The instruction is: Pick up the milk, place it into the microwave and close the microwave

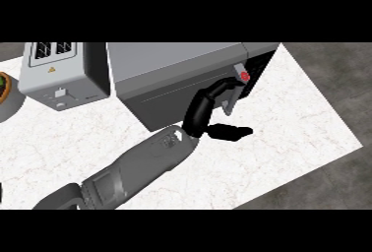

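Right now only one arm shows: a grey forearm rises from the lower left of the frame toward the centre, ending in a black hand (pixel 205 109) laid against the microwave (pixel 178 74). By where it enters, it could be the left arm, though I cannot be sure; no other hand is visible. Its fingers (pixel 219 86) are stretched out together, running up along the microwave's front to the handle near the red button (pixel 245 76), while the thumb (pixel 231 131) juts out to the right, apart from the box, over the counter (pixel 291 142). Nothing is pinched or enclosed; the fingers seem to lie flat on the door, which I judge to be a push to shut it rather than a grasp.

The microwave fills the upper middle of the frame, its long axis running from left to upper right, its front turned toward the lower right. A black control panel shows at its right end; the door may not be fully closed.

The milk is not visible anywhere; it may already sit inside the microwave, but that cannot be confirmed, nor can its orientation.

A toaster (pixel 62 74) stands at the upper left, just beside the microwave, and a potted plant's rim (pixel 7 106) shows at the left edge.
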`<action>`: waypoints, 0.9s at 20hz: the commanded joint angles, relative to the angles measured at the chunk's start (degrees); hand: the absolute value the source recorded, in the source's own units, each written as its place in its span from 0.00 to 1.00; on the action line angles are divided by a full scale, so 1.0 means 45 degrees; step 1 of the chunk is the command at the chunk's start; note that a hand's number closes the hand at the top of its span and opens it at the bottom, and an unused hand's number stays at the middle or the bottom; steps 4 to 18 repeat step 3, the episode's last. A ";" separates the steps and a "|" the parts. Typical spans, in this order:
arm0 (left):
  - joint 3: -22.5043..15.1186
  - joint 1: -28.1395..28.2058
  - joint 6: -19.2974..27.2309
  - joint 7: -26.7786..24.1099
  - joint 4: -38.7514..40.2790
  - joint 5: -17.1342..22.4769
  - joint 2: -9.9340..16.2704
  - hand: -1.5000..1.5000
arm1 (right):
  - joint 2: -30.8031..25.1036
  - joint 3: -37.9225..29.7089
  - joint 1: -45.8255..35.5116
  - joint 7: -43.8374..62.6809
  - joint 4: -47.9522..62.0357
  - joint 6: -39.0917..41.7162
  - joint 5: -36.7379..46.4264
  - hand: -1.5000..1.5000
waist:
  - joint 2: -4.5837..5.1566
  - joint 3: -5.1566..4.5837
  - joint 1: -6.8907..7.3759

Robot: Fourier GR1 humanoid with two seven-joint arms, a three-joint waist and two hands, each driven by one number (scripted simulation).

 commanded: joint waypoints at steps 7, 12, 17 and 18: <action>0.0254 -0.0879 0.0928 0.1652 0.2424 0.0078 0.0548 0.00 | -0.0123 -0.0165 0.0090 0.0080 -0.0124 -0.0058 -0.0126 0.00 | 0.0137 0.0030 0.0284; 0.0254 -0.0879 0.0928 0.1652 0.2424 0.0078 0.0548 0.00 | -0.0123 -0.0165 0.0090 0.0080 -0.0124 -0.0058 -0.0126 0.00 | 0.0137 0.0030 0.0284; 0.0254 -0.0879 0.0928 0.1652 0.2424 0.0078 0.0548 0.00 | -0.0123 -0.0165 0.0090 0.0080 -0.0124 -0.0058 -0.0126 0.00 | 0.0137 0.0030 0.0284; 0.0254 -0.0879 0.0928 0.1652 0.2424 0.0078 0.0548 0.00 | -0.0123 -0.0165 0.0090 0.0080 -0.0124 -0.0058 -0.0126 0.00 | 0.0137 0.0030 0.0284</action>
